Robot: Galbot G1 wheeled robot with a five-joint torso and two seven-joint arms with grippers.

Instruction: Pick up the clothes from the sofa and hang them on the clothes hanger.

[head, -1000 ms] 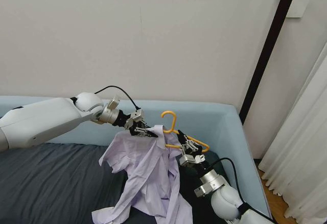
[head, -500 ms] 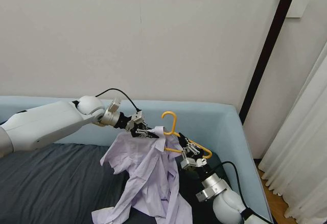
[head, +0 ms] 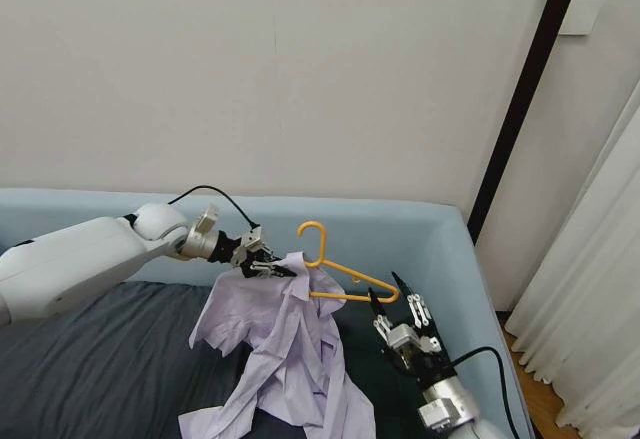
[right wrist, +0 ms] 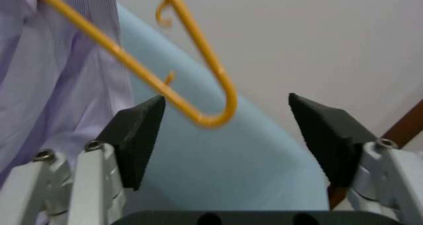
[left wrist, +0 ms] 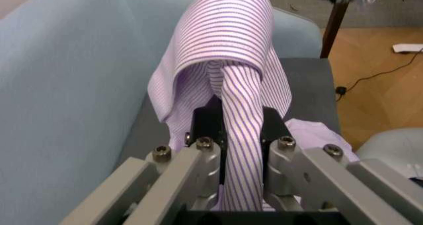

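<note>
Nearest, at five o'clock in the head view, the right gripper (head: 405, 317) points upward with its jaws spread wide and nothing held. The bare end of the orange plastic clothes hanger (head: 352, 281) sits just above it. In the right wrist view that rounded end (right wrist: 210, 120) lies between the open pads, touching neither.

Toward seven o'clock, a lilac pin-striped cotton shirt (head: 285, 344) drapes from the hanger's other shoulder down onto the sofa's dark grey seat cushion (head: 90, 359).

At nine o'clock from the hanger, the left gripper (head: 262, 263) is clamped tight on a fold of shirt (left wrist: 225, 31) near the collar.

Beyond are the pale blue upholstered sofa (head: 425, 231) back and a plain white wall (head: 300, 79).

Risk: the hanger seems carried only by the pinched cloth. A tug or tilt could slide it out, or let the one-sided shirt slip off.
</note>
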